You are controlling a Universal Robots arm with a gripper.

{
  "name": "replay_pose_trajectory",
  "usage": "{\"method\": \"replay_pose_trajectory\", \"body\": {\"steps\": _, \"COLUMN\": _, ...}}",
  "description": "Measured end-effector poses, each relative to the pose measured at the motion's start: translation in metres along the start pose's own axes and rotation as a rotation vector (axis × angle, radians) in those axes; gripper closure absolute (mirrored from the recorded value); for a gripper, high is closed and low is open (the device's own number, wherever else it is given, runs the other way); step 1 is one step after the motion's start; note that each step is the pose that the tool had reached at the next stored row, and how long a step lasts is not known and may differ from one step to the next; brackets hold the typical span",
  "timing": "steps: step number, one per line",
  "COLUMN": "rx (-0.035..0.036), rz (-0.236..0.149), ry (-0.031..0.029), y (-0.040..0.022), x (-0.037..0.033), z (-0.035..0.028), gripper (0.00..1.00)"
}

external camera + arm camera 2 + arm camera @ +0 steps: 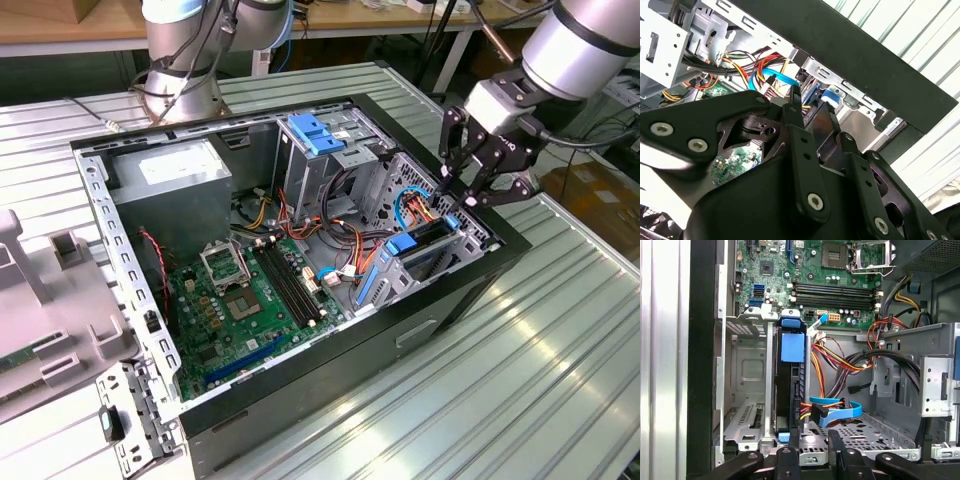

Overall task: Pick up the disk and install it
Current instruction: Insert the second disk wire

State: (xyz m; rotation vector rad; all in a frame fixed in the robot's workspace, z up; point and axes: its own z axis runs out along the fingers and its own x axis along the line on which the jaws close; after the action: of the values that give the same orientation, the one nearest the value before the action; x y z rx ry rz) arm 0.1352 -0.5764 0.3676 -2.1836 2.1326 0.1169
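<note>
Disk (791, 370), flat and dark in glossy blue plastic, stands edgewise in the metal bay (747, 390); tool (478, 178) released above.

In the exterior view, the black tool (462, 182) hangs over the open computer case's rim (500, 235), and its tips blur against the wiring, so their spacing cannot be told. The dark, blue-framed rectangular disk (792, 385) stands edge-on in a metal bay in the first wrist view, its lower end hidden behind the tool's black links. The silver arm (585, 45) runs off the exterior view's edge.
</note>
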Motion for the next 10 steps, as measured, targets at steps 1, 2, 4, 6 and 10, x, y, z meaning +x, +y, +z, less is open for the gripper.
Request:
{"method": "replay_pose_trajectory", "body": {"steps": 1, "rx": 0.0001, "rz": 0.0, "ry": -0.0063, "y": 0.0063, "x": -0.0005, "z": -0.0021, "gripper": 0.64}}
{"method": "replay_pose_trajectory", "body": {"steps": 2, "rx": 0.0004, "rz": 0.0, "ry": -0.0143, "y": 0.0175, "x": -0.0006, "z": -0.0011, "gripper": 0.64}}
{"method": "replay_pose_trajectory", "body": {"steps": 4, "rx": 0.0004, "rz": 0.0, "ry": -0.015, "y": 0.0177, "x": -0.0003, "z": 0.0007, "gripper": 0.64}}
{"method": "replay_pose_trajectory", "body": {"steps": 6, "rx": 0.0002, "rz": 0.0, "ry": -0.0152, "y": 0.0179, "x": 0.0006, "z": 0.004, "gripper": 0.64}}
{"method": "replay_pose_trajectory", "body": {"steps": 10, "rx": 0.0002, "rz": 0.0, "ry": -0.0151, "y": 0.018, "x": 0.0007, "z": 0.0046, "gripper": 0.64}}
